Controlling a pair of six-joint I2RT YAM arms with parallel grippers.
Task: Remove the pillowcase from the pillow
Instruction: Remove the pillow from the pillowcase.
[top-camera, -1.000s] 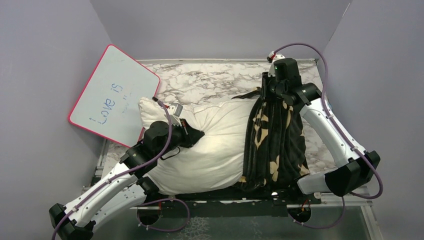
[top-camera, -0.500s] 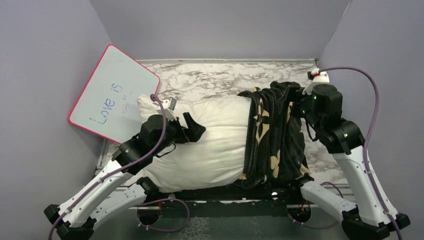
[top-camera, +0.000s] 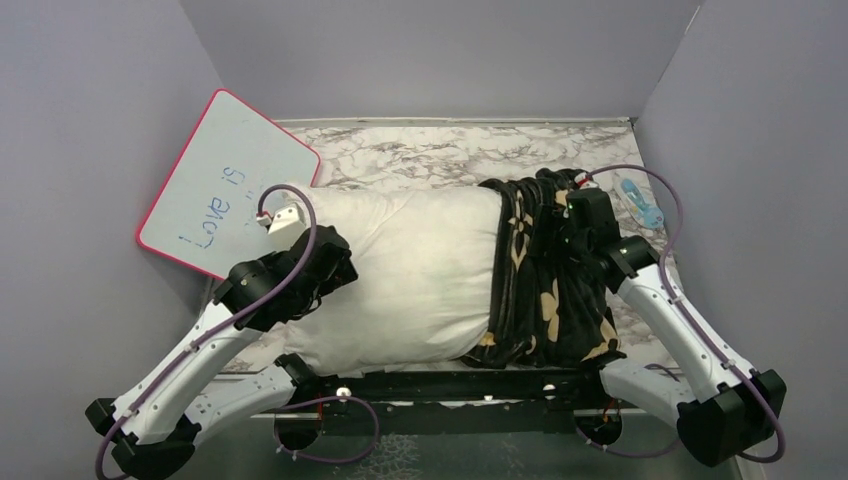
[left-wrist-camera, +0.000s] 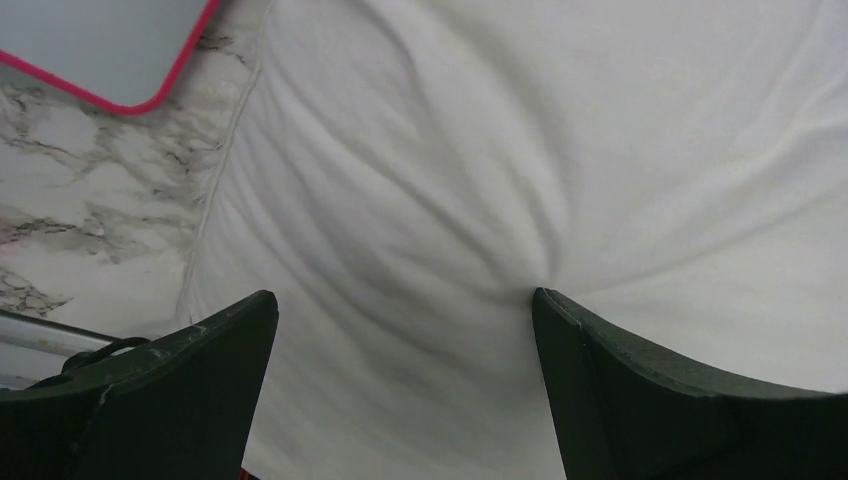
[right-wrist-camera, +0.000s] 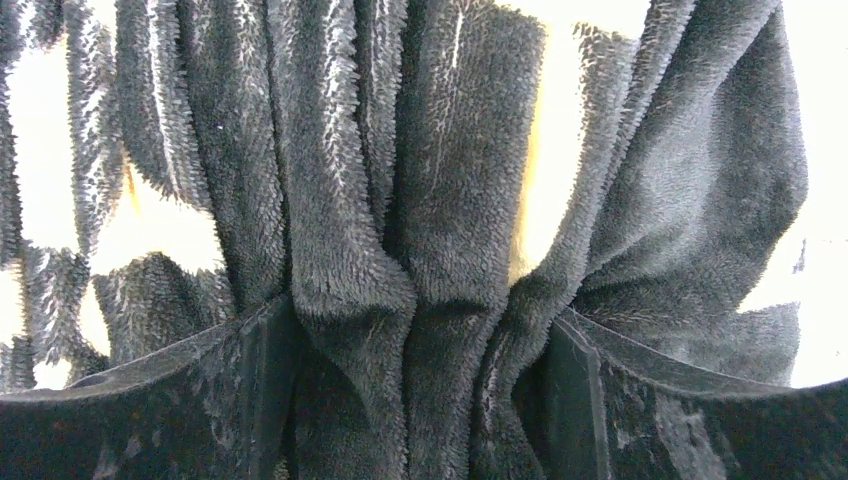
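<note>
One piece of writing can be read: "Love is", handwritten in blue marker on the pink-rimmed whiteboard (top-camera: 225, 190). The board stands tilted at about ten o'clock from the pillow (top-camera: 420, 270), and the two words run slantwise up its white face, toward one o'clock. Any other lettering is too small or blurred to make out.

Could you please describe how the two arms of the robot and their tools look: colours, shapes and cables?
The left arm and the right arm have smooth white shell links joined by bulky black joints. A thin purple cable loops loosely along each arm. The left tool and the right tool each carry two broad, matte, dark wedge-shaped fingers.
</note>
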